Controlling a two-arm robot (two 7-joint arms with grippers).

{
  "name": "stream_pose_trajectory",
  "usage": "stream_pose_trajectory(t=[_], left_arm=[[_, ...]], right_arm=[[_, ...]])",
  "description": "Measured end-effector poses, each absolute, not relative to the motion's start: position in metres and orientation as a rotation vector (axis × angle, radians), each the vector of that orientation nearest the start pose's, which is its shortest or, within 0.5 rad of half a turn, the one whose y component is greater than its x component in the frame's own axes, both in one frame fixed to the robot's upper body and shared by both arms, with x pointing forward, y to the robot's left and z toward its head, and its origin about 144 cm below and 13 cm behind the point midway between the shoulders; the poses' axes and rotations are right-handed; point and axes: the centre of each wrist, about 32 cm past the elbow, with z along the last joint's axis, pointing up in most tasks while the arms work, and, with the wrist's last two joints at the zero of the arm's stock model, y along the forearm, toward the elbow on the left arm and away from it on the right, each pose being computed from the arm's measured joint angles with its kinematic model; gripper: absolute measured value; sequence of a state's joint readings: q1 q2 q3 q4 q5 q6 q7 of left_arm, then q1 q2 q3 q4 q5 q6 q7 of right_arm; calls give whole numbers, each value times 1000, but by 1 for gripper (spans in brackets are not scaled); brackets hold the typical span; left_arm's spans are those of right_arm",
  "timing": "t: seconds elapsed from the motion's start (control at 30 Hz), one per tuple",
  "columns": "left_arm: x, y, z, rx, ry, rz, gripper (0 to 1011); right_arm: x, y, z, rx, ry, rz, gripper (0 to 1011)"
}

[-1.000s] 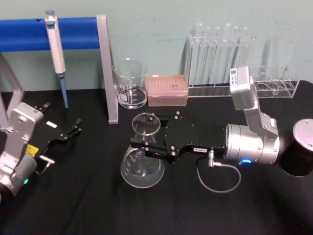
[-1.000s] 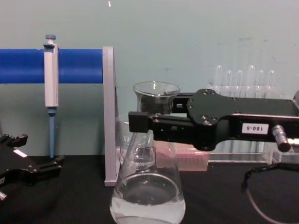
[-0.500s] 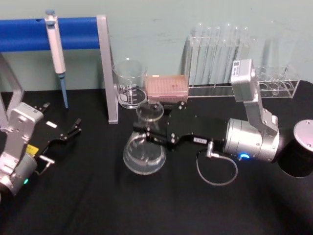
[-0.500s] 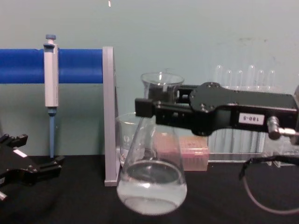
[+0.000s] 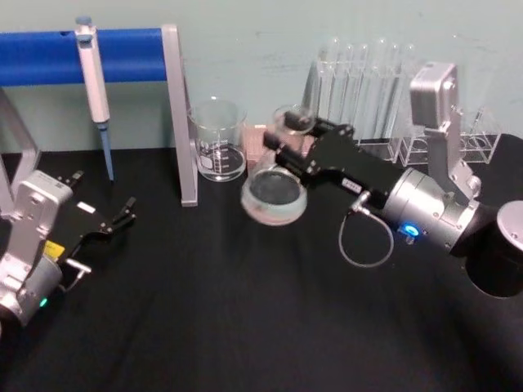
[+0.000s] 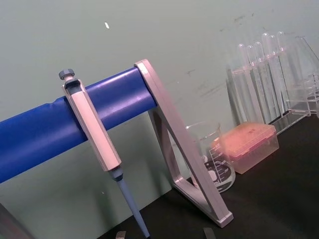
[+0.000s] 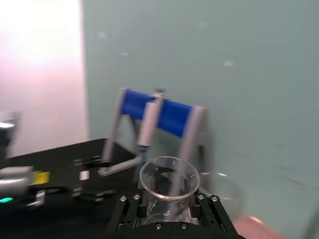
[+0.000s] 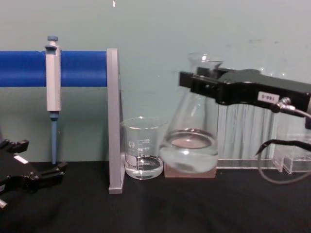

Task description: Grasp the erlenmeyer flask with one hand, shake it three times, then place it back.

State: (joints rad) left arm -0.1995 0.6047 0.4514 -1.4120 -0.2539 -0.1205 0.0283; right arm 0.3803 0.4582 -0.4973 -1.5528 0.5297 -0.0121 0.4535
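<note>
The erlenmeyer flask (image 5: 274, 196) hangs in the air above the table, tilted, with clear liquid in its wide base (image 8: 188, 145). My right gripper (image 5: 296, 140), black with a silver-grey wrist and grey cable, is shut on the flask's neck just under the rim (image 7: 168, 175). In the chest view the right gripper (image 8: 194, 83) reaches in from the right at mid height and holds the flask in front of the pink box. My left gripper (image 5: 114, 219) rests open at the left of the table, far from the flask, also seen as black fingers (image 8: 53, 170).
A glass beaker (image 5: 217, 140) with a little liquid stands by the grey stand post (image 5: 181, 114). A pipette (image 5: 94, 73) hangs on the blue bar. A pink tip box (image 8: 189, 171) and a test tube rack (image 5: 368, 82) line the back. A silver-topped black cylinder (image 5: 508, 229) sits at the right.
The right gripper has swung the flask up, back and to the right, from low over the table's middle to in front of the tip box. The left arm has not moved.
</note>
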Motion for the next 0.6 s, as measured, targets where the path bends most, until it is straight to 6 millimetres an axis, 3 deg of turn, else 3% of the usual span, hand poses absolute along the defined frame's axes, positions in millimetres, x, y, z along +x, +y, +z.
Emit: stream_pose_trajectory(t=[0.6], left_arm=[[489, 310, 1140, 305, -285, 1248, 1001]], right_arm=[[522, -227, 1221, 100, -113, -1029, 457]])
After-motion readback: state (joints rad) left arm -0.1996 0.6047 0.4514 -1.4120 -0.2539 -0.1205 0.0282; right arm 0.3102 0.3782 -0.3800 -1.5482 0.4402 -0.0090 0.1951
